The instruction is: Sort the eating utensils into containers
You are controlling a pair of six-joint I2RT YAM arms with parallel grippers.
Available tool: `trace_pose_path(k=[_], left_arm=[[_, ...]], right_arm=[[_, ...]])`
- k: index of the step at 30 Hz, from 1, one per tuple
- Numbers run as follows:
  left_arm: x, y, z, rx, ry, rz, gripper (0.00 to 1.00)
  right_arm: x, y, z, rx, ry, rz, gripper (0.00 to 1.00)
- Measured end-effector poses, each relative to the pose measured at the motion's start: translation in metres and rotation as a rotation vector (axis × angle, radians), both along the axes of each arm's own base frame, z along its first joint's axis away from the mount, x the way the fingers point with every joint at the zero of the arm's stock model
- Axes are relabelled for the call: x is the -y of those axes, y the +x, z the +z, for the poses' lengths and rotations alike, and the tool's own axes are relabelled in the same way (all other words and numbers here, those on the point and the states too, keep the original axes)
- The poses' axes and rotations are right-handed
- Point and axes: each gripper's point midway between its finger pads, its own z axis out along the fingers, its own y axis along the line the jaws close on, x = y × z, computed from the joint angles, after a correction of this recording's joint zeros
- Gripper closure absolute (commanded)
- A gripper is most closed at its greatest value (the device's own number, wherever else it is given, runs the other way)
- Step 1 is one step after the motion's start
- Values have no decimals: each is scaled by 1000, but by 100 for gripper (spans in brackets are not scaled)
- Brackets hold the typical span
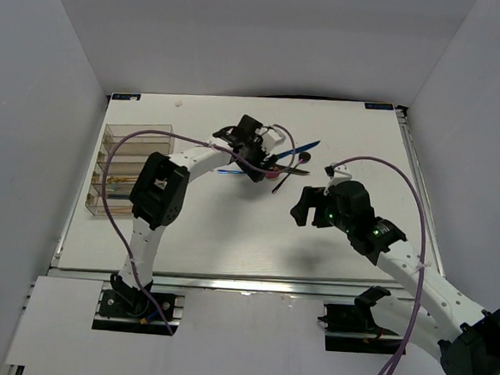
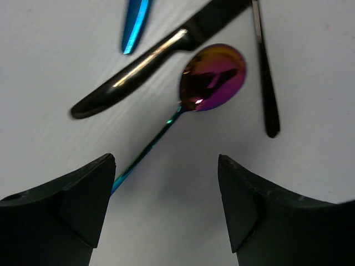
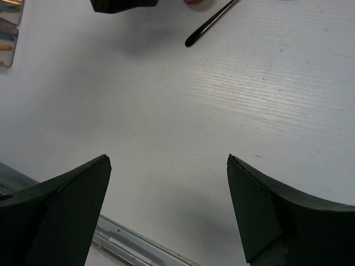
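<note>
The utensils lie in a loose pile at the table's middle back (image 1: 286, 163), with a blue knife (image 1: 302, 148) sticking out to the right. My left gripper (image 1: 258, 164) hovers over the pile, open and empty. In the left wrist view my left gripper (image 2: 166, 162) frames an iridescent spoon (image 2: 213, 77) whose teal handle runs under the left finger (image 2: 83, 194). Beside it lie a dark knife (image 2: 147, 65), a blue piece (image 2: 135, 25) and a dark handle (image 2: 265, 72). The clear organiser (image 1: 129, 170) stands at the left. My right gripper (image 1: 302, 210) is open over bare table, also seen in its wrist view (image 3: 167, 160).
The table's near edge has a metal rail (image 3: 127, 241). A dark utensil handle (image 3: 211, 25) and a corner of the organiser (image 3: 8, 33) show at the top of the right wrist view. White walls enclose the table on three sides.
</note>
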Motion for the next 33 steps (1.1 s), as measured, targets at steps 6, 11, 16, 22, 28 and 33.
trace_pose_path(k=[6,11,16,22,28,33], left_arm=[[24,-23,-29,-64,45,-154,28],[20,-23,-38,-82,68,-167,33],[19,-16,-41,-77,84,-172,33],[21,-16,-35,-88,95,-199,36],[29,-20,-20,-88,65,-267,34],[30,-20,-15,-68,72,-318,36]], right_arm=[[2,-10,-8,-15,-15,37,11],[-1,-13,-8,-16,-12,64,11],[-4,-15,-7,-18,-1,85,11],[-6,-15,-5,-11,4,95,11],[-6,-14,-5,-4,-1,102,11],[-6,-15,-5,-1,-5,112,11]])
